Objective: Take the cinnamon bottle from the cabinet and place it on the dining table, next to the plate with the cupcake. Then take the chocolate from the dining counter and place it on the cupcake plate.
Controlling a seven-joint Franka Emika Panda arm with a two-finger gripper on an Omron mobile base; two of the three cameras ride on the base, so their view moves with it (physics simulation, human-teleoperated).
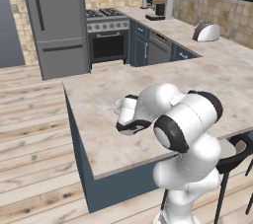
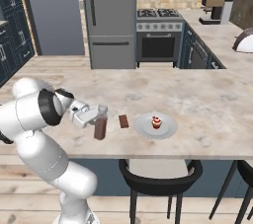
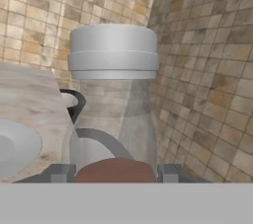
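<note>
In the right base view, from left to right, the white arm reaches over the near edge of the pale marble dining counter [image 2: 207,94]. Its two-finger gripper [image 2: 98,117] is pinching a glass cinnamon bottle with a grey cap and brown powder inside [image 2: 101,127]. In the hand view the same bottle [image 3: 114,94] stands between the two dark finger tips [image 3: 60,172], and they seem pressed on both sides of it. The bottle looks upright. Its base is at the counter surface or just above it; I cannot tell which.

Just to the right of the bottle lies the small flat brown chocolate bar [image 2: 123,121], apart from it. Further right is the round grey plate [image 2: 168,130] with the small cupcake with white frosting and a red top [image 2: 156,122] on it.

I judge the step in hand is setting the bottle down beside the plate. To do it well, the bottle should stay vertical and go down slowly until the base rests flat. It should not push the chocolate, which is near. It is better to release only when the bottle stands, then pull the fingers away straight, so the tall bottle does not tip.
</note>
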